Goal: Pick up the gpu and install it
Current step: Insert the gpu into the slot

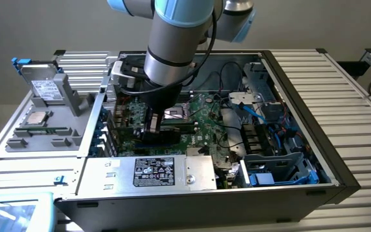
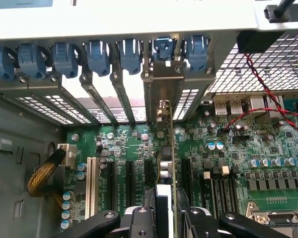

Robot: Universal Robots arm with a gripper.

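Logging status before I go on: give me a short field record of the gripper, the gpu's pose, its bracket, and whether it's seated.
state: gripper inside the open case, fingers closed on the gpu
gpu pose: upright, edge-on above the motherboard expansion slots
bracket: its metal bracket sits at a rear slot opening
seated: cannot tell
nearby: red and black wires run over the motherboard
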